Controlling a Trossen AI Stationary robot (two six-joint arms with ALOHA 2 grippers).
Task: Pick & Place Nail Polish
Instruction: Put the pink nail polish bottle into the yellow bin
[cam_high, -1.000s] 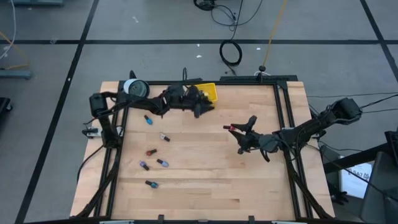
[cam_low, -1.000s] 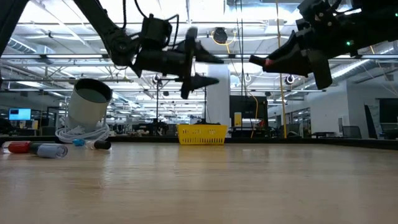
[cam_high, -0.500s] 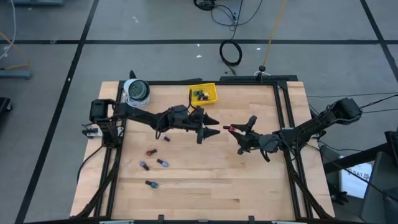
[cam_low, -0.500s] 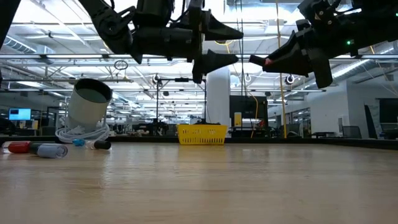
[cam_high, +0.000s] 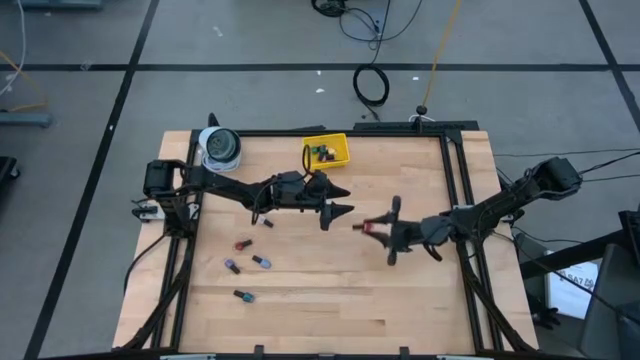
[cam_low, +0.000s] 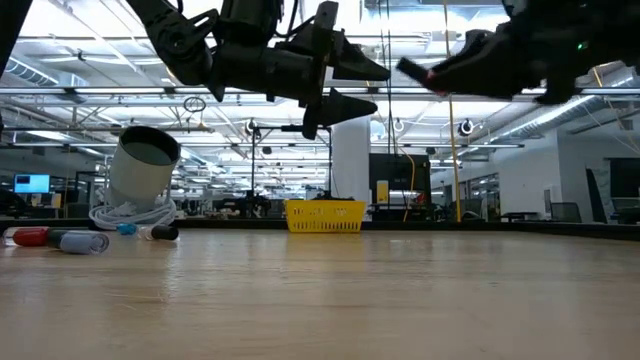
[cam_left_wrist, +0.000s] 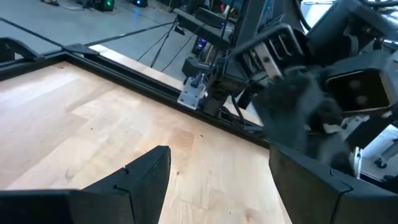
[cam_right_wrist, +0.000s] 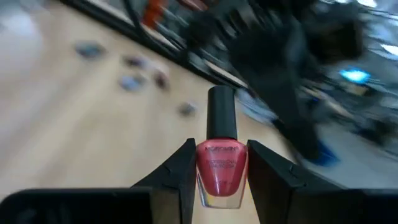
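My right gripper (cam_high: 372, 226) is above the middle of the table, shut on a pinkish-red nail polish bottle (cam_right_wrist: 222, 165) with a black cap. My left gripper (cam_high: 342, 199) hangs open and empty just to the left of it, its fingers (cam_left_wrist: 146, 177) pointing toward the right gripper. Several more nail polish bottles (cam_high: 243, 243) lie flat on the wood at the near left. Some others sit in the yellow tray (cam_high: 340, 152) at the far edge. My right gripper pinches the bottle's coloured body (cam_right_wrist: 204, 167) between its two fingers, one on each side. The fingers lie about level and come from the table's right. The black cap (cam_right_wrist: 221, 112) sticks out past the fingertips. The bottle is lifted clear of the table.
A grey-white tape roll (cam_high: 220, 147) stands at the far left corner, seen with a coiled cable (cam_low: 125, 215) in the low view. The black frame rails (cam_high: 455, 180) run along the table's sides. Bare wood (cam_high: 350, 290) lies between the arms and the near edge.
My left gripper has swung away from over the yellow tray toward the table's middle, still open, and now stands facing the right gripper. My right gripper has rolled its wrist and edged a little toward the near edge with the red bottle still in its fingers.
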